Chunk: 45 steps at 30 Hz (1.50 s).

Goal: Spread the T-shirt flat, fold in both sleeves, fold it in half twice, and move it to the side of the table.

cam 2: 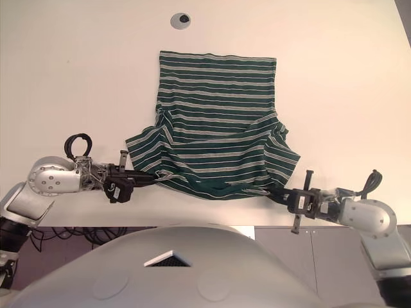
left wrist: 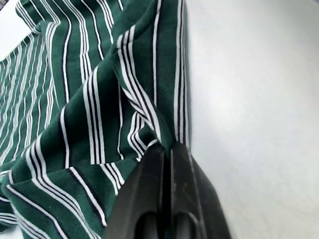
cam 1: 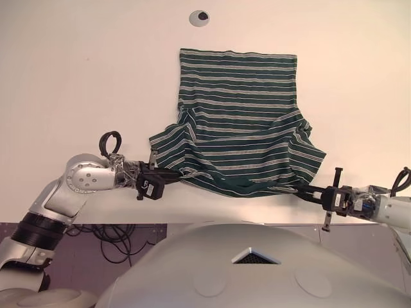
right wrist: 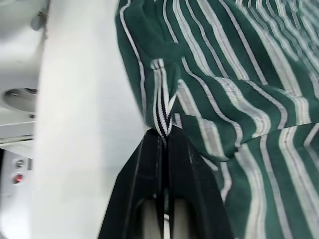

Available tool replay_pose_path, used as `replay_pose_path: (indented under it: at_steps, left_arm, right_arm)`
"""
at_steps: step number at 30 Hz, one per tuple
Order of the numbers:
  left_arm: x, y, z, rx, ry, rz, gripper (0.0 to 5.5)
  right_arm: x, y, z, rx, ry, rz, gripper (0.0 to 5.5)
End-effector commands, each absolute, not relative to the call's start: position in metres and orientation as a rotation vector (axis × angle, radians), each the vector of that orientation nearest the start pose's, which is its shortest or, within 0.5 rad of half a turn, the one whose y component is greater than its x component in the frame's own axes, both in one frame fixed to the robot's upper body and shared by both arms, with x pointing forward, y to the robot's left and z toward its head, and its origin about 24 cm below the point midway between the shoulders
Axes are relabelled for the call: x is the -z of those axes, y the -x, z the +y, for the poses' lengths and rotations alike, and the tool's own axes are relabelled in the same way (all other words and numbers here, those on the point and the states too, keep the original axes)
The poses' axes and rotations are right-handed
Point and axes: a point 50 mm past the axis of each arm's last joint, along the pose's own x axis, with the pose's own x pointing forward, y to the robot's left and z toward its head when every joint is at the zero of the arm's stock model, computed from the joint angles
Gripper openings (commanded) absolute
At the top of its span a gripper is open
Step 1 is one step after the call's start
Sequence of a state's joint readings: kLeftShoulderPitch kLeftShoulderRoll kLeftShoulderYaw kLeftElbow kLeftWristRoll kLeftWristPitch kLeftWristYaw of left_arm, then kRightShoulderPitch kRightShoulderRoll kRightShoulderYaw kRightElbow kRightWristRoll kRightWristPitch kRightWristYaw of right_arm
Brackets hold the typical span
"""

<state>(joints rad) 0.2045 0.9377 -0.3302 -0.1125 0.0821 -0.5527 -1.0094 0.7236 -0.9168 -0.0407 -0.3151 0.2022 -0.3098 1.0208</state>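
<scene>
Looking down over both arms, I see the T-shirt (cam 1: 237,122), dark green with thin white stripes, lying on the pale table (cam 1: 70,77), about midway across it and reaching almost to the near edge. Its far part lies flat with a straight far edge, while the near part is bunched and wrinkled, with loose flaps of cloth sticking out on each side. My left gripper (cam 1: 174,174) sits at the shirt's near left corner, pinched together on a fold of the fabric; in the left wrist view the black fingers (left wrist: 144,199) meet with striped cloth caught at their tips. My right gripper (cam 1: 299,188) sits at the near right corner, likewise clamped on the cloth, and the right wrist view shows a narrow tuck of striped fabric squeezed between its closed fingers (right wrist: 192,189). Both arms lie low along the table's near edge, pointing inward with the shirt between them. A small round fitting (cam 1: 200,17) sits in the tabletop beyond the shirt's far edge, apart from it.
</scene>
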Motion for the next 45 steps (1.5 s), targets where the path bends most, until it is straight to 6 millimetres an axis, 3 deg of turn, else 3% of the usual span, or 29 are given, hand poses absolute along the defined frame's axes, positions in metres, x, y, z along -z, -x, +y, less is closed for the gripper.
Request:
replay_pose_path:
  at_steps: [1,7,12,16,18,20,23,25,30,37,43,45]
  left_arm:
    - [-0.036,-0.122,0.211,1.703,-0.823,0.371,0.01]
    - [-0.063,-0.109,0.211,1.799,-0.624,0.49,0.93]
    - [-0.077,-0.127,0.211,1.716,-0.602,0.439,1.61]
    - [-0.086,-0.123,0.211,1.713,-0.496,0.425,2.22]
    - [-0.099,-0.134,0.216,1.609,-0.376,0.344,2.37]
    - [-0.106,-0.155,0.231,1.393,-0.301,0.255,2.37]
    - [-0.094,-0.175,0.256,1.126,-0.241,0.278,2.37]
    - [-0.072,-0.174,0.272,0.985,-0.164,0.398,2.37]
    - [-0.03,-0.167,0.295,0.722,-0.048,0.667,2.37]
    - [-0.023,-0.145,0.29,0.828,0.11,0.812,2.37]
    - [-0.025,-0.138,0.291,0.877,0.131,0.871,2.37]
    - [-0.025,-0.136,0.29,0.896,0.13,0.882,2.15]
  right_arm:
    - [-0.064,-0.078,-0.241,-1.297,0.405,0.535,0.0]
    - [-0.059,-0.057,-0.248,-1.325,0.351,0.592,1.01]
    - [-0.055,-0.05,-0.266,-1.293,0.323,0.588,1.77]
    - [-0.054,-0.051,-0.273,-1.272,0.312,0.565,2.47]
    - [-0.053,-0.055,-0.271,-1.256,0.318,0.541,2.77]
    - [-0.051,-0.055,-0.272,-1.228,0.329,0.502,2.83]
    - [-0.045,-0.055,-0.271,-1.187,0.365,0.456,2.83]
    - [-0.041,-0.054,-0.271,-1.178,0.374,0.443,2.83]
    - [-0.062,-0.048,-0.279,-1.166,0.399,0.425,2.83]
    - [-0.073,-0.069,-0.284,-1.16,0.426,0.418,2.83]
    - [-0.072,-0.077,-0.281,-1.158,0.431,0.423,2.83]
    - [-0.072,-0.077,-0.279,-1.157,0.433,0.424,2.87]
